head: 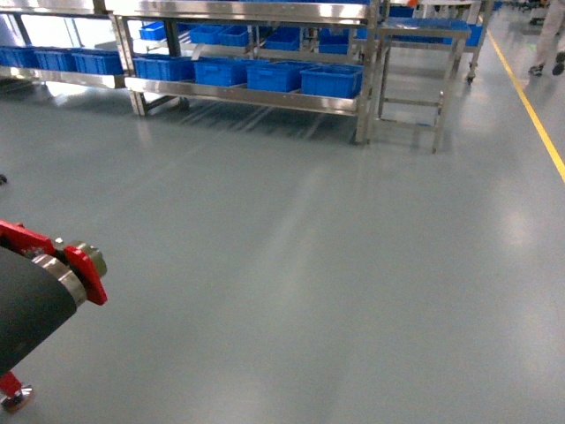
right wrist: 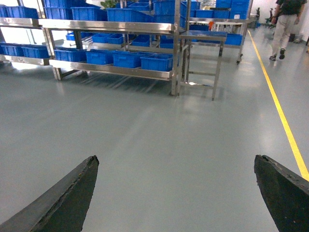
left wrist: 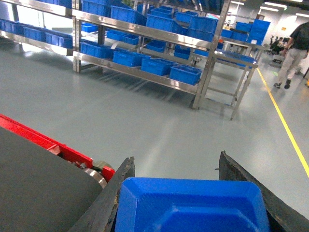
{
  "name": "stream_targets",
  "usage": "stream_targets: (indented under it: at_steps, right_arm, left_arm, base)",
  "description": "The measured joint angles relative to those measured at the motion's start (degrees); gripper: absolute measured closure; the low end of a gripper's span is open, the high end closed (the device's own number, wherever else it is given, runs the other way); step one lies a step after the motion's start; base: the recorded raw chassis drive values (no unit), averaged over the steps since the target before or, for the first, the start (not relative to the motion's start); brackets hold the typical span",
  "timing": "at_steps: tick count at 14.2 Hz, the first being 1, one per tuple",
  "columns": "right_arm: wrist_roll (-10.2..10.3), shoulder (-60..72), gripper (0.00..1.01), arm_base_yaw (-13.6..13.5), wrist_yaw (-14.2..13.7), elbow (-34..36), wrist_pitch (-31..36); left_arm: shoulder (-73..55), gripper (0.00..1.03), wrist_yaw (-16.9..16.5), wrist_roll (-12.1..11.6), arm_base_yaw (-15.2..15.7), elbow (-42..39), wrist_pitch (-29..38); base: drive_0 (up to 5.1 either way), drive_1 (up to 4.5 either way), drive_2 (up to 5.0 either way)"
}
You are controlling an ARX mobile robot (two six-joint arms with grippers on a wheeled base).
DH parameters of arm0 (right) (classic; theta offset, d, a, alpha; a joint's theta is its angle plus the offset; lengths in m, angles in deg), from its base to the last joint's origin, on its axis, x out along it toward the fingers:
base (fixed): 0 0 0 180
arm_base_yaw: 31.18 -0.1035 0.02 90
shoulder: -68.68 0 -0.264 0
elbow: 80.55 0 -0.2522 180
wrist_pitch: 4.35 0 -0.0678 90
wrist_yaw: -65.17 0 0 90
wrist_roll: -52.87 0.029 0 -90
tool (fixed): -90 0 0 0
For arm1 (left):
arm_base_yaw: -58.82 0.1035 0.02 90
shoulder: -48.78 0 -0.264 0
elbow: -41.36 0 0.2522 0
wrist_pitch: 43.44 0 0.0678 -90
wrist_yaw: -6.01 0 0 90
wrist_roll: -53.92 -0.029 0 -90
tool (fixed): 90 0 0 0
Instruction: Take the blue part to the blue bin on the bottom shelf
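- Floor (head: 309, 265): grey-green, glossy, took up most of all 3 views; yellow line (head: 530, 110) ran along its right side.
- Steel rack (head: 247, 18) stood at the far end of the floor, well apart from me. Its bottom shelf (head: 243, 95) carried a row of blue bins (head: 274, 76) side by side, w/ more blue bins on the tiers above in my wrist views.
- Smaller steel table (head: 419, 40) stood just right of the rack, touching or nearly so; couldn't tell which.
- A person (right wrist: 285, 21) in light trousers walked at far right near the yellow line, well beyond the rack.
- End of a black conveyor belt w/ red frame (head: 84, 269) showed at lower left of head view.
- Left gripper (left wrist: 193, 203): fingers (left wrist: 116, 193) clamped on either side of the blue part (left wrist: 193, 205), which sat btwn them at the bottom edge of the left wrist view, flat bevelled face up toward the cam. Part was held in the air above the floor, not in any bin.
- Right gripper (right wrist: 176, 193): fingers (right wrist: 63, 198) spread wide, nothing btwn them, only bare floor showing thru the gap.
- Neither gripper showed in head view.
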Motion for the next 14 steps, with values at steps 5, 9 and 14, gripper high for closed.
stream_targets:
  at_steps: [5, 9, 14]
  right_arm:
    - [0.0, 0.0, 0.03, 0.0, 0.0, 0.0, 0.0]
    - [0.0, 0.0, 0.03, 0.0, 0.0, 0.0, 0.0]
    - [0.0, 0.0, 0.03, 0.0, 0.0, 0.0, 0.0]
  left_arm:
    - [0.0, 0.59, 0.0, 0.0, 0.0, 0.0, 0.0]
    - [0.0, 0.59, 0.0, 0.0, 0.0, 0.0, 0.0]
    - [0.0, 0.59, 0.0, 0.0, 0.0, 0.0, 0.0]
  base:
    - [-1.6, -1.59, -1.6]
    - [-1.5, -1.54, -1.5]
    - [-1.5, -1.46, -1.5]
